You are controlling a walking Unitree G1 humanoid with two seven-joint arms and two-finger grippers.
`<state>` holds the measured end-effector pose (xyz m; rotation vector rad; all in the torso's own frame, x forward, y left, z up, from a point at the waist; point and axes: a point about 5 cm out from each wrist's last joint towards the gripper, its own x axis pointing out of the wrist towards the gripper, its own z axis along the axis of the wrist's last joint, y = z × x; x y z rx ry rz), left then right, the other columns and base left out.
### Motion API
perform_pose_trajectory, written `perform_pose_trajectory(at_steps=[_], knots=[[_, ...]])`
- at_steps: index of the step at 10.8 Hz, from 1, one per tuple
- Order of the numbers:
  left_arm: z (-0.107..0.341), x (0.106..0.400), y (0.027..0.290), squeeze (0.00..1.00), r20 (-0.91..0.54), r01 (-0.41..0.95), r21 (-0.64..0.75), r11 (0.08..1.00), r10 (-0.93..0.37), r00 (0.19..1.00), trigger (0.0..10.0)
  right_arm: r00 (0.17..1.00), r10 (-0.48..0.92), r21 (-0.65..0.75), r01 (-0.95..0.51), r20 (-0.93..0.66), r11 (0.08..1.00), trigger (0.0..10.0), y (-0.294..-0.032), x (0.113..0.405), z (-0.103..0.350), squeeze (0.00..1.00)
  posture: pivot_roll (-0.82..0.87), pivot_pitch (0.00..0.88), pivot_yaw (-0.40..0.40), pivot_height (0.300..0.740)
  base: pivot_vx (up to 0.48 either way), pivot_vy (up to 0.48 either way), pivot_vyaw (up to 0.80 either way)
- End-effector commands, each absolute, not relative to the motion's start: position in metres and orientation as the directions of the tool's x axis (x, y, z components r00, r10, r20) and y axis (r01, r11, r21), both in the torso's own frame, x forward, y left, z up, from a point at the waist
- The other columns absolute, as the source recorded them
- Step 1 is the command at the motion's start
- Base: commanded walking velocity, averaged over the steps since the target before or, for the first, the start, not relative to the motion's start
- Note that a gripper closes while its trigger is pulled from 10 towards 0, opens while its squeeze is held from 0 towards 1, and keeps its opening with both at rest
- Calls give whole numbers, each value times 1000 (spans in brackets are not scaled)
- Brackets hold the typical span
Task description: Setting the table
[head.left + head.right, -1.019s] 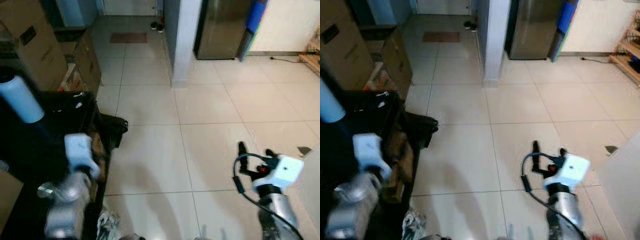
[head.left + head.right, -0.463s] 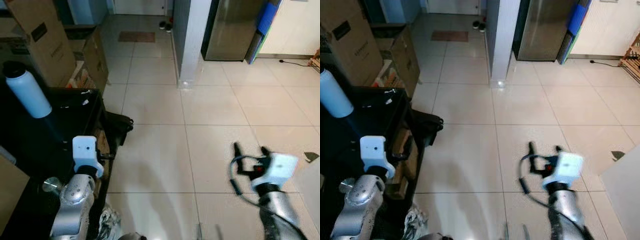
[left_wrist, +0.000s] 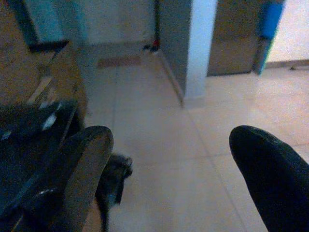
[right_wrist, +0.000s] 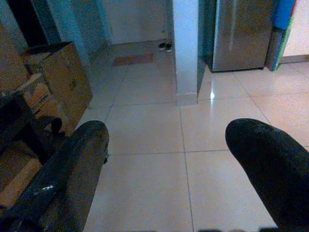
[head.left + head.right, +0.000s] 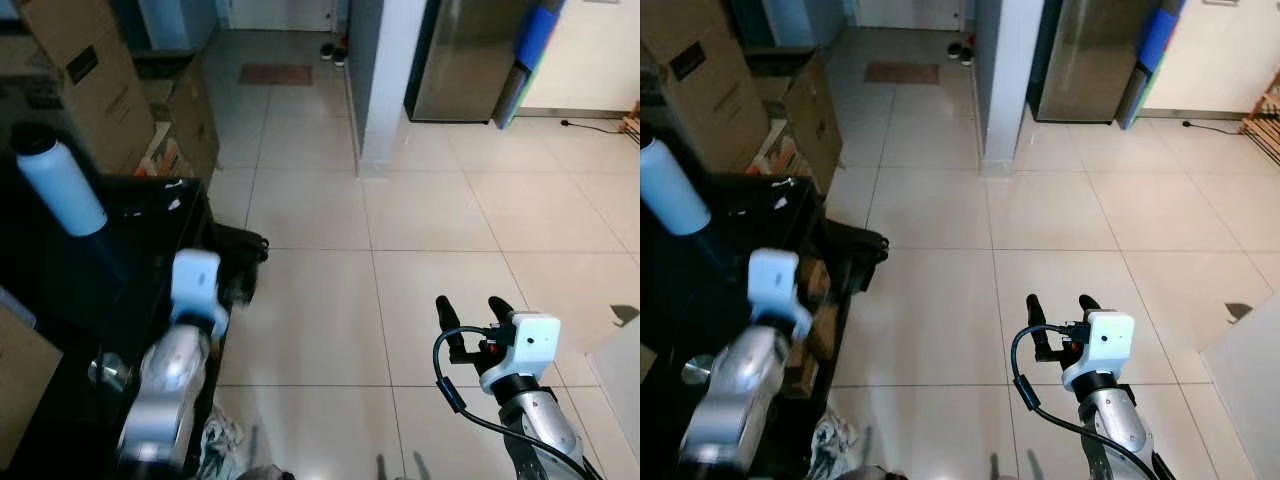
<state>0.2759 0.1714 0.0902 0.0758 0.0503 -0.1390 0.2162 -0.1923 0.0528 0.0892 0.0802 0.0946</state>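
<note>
The robot looks down at a room with a pale tiled floor point(image 5: 330, 300). On its left is a black surface point(image 5: 60, 290). A light blue bottle point(image 5: 58, 180) with a black cap stands tilted on the far part of that surface, and a small round silver thing point(image 5: 108, 368) lies nearer the robot; what it is cannot be made out. The left arm point(image 5: 170, 370) is raised over the edge of the black surface and looks blurred. In the left wrist view the left tool point(image 3: 169, 159) has its two black fingers point(image 3: 72, 183) spread wide apart with nothing between them, only floor and the dark surface beyond. The right arm point(image 5: 535, 425) is held out over the bare tiles, well away from the surface. The right tool point(image 5: 470, 312) points forward, and in the right wrist view its two black fingers point(image 4: 72, 169) are also far apart and hold nothing. A black cable point(image 5: 450, 385) loops beside the right wrist. Behind the black surface stand brown cardboard boxes point(image 5: 95, 90). A dark bag or cloth point(image 5: 240, 250) lies on the floor just beside the surface's corner. Farther off, a white pillar point(image 5: 385, 80) rises from the floor, and next to it is a big shiny grey fridge point(image 5: 465, 55). A blue panel point(image 5: 525, 45) leans near the fridge. A small brown mat point(image 5: 272, 74) and a pair of shoes point(image 5: 333, 52) lie far away by a door.
</note>
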Motion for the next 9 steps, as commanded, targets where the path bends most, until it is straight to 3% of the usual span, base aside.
perform_pose_trajectory(at_steps=[1,8,9], knots=[[92,280,168,0,-60,165,71,984,-161,985,10000,992,104,78,-98,-77,992,10000,-189,218,50,0,-88,0,40,736,469,0,0],[102,280,169,0,-34,140,93,986,-138,990,10000,982,187,61,-185,-37,981,10000,-169,234,57,0,-26,0,10,736,477,0,0],[101,283,164,0,-40,153,108,982,-150,988,10000,983,180,62,-178,-36,982,10000,-170,236,59,0,-31,0,10,736,480,0,-675]])
